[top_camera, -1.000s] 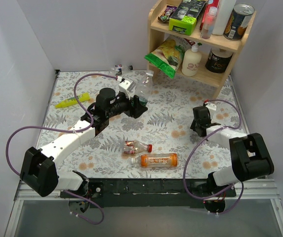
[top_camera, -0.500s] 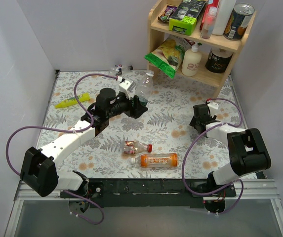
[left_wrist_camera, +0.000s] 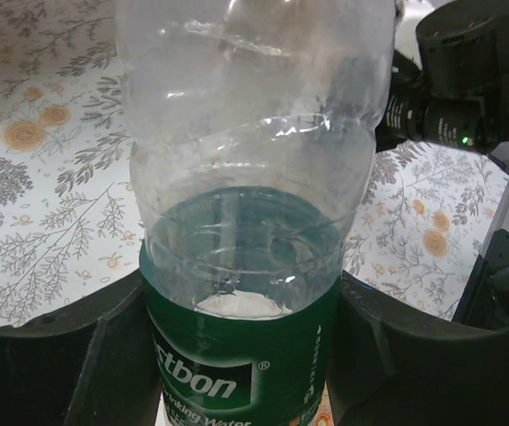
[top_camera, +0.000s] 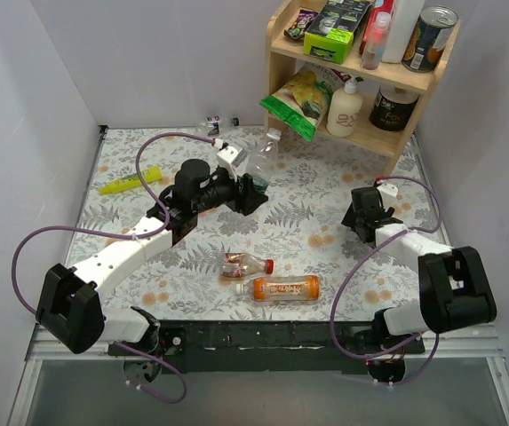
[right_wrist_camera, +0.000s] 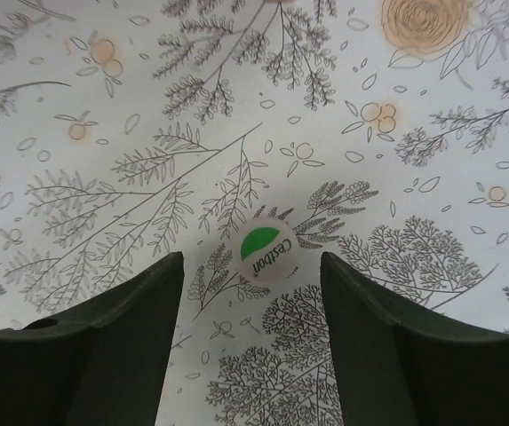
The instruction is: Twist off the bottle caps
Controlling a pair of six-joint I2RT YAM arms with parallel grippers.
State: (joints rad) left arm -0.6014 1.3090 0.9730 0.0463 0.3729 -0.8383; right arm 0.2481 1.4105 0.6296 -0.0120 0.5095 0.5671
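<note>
My left gripper [top_camera: 247,190] [left_wrist_camera: 241,293] is shut on the green-labelled bottle [top_camera: 259,160] [left_wrist_camera: 236,222], gripping it at the label, neck pointing up and toward the back. Its mouth is out of the left wrist view. My right gripper [top_camera: 361,211] [right_wrist_camera: 251,264] stands open just above the table. A whitish bottle cap [right_wrist_camera: 267,251] with a green logo lies flat between its fingers, touching neither. Near the front edge lie a reddish-labelled bottle [top_camera: 243,264] with a red cap [top_camera: 270,265] and an orange bottle [top_camera: 286,287]. A dark-blue-labelled bottle [top_camera: 218,122] lies at the back wall.
A wooden shelf [top_camera: 387,133] stands at the back right with tins, a white pump bottle [top_camera: 345,111] and a green bag [top_camera: 297,102] hanging off it. A yellow marker [top_camera: 130,182] lies at the left. White walls close in the floral table.
My right gripper has opened and let go of the whitish cap, which now rests on the table; its arm shifted slightly. The left gripper keeps its hold on the green-labelled bottle.
</note>
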